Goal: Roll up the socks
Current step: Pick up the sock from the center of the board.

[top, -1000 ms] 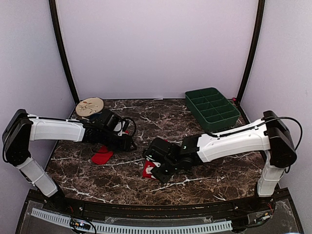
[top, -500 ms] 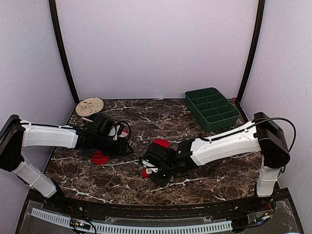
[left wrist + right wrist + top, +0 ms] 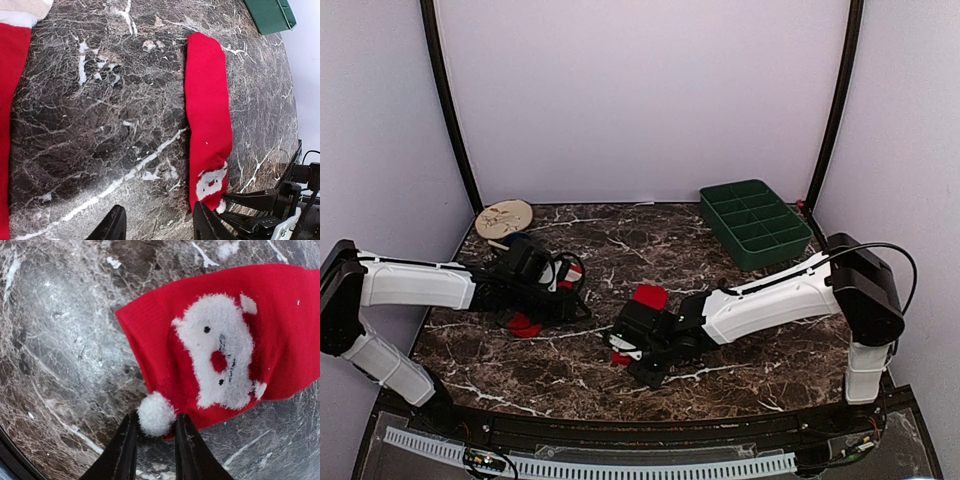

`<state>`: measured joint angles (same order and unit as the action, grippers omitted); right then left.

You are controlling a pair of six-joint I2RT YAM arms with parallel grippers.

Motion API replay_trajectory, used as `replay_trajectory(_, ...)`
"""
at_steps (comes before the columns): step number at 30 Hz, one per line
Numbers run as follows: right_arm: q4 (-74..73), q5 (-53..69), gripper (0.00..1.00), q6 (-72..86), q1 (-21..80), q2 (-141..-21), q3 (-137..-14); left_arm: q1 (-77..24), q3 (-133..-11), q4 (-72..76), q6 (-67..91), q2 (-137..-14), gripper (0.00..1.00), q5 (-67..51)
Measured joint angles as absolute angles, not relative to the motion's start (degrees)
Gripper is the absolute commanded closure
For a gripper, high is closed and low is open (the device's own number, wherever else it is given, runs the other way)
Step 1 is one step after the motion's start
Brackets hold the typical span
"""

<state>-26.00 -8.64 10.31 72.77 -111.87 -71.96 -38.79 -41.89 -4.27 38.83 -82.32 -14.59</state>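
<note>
Sock lies flat; red, fluffy white figure.

Table is looking like polished dark stone with white veining, throwing a soft sheen. Sock is reading as fine-ribbed red knit, matt. Its face patch and pom-pom are showing fluffy white pile, much rougher than the knit around them. Left sock is showing the same matt red cloth. Bin is looking like moulded green plastic, semi-matt. Disc is reading as pale bare wood. Arm shells are showing smooth white plastic with slight gloss. Right fingers are looking like matt black plastic. Walls are reading flat matt.
</note>
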Motion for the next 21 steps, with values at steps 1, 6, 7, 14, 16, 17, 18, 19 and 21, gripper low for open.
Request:
replay_trajectory(1,-25.76,-8.73,0.77,10.11,72.77,-111.96,-71.96,-38.79,-41.74,-4.27,38.83,-82.13,0.52,-14.59)
replay_trajectory(6,-25.28,-9.08,0.73,9.17,72.75,-112.12,-71.96,-38.79,-40.73,-3.62,38.81,-81.01,0.52,-14.59)
replay_trajectory(7,-25.23,-9.17,0.70,9.04,72.75,-112.14,-71.96,-38.79,-40.49,-3.40,38.79,-80.73,0.52,-14.59)
replay_trajectory(14,-25.02,-11.20,0.57,7.66,72.51,-112.14,-71.96,-38.79,-39.44,-2.66,38.61,-79.40,0.52,-14.59)
replay_trajectory(16,-24.97,-11.62,0.57,7.29,72.36,-112.14,-71.96,-38.79,-39.16,-2.31,38.61,-79.40,0.52,-14.59)
replay_trajectory(17,-24.95,-11.77,0.57,7.14,72.31,-112.14,-71.96,-38.79,-39.05,-2.17,38.61,-79.40,0.52,-14.59)
replay_trajectory(18,-24.88,-11.97,0.57,6.92,72.31,-112.14,-71.96,-38.79,-38.96,-2.09,38.61,-79.40,0.52,-14.59)
replay_trajectory(19,-24.86,-12.08,0.57,6.66,72.31,-112.14,-71.96,-38.79,-38.89,-1.96,38.61,-79.40,0.52,-14.59)
replay_trajectory(21,-24.82,-12.34,0.57,6.22,72.27,-112.14,-71.96,-38.79,-38.83,-1.72,38.61,-79.40,0.52,-14.59)
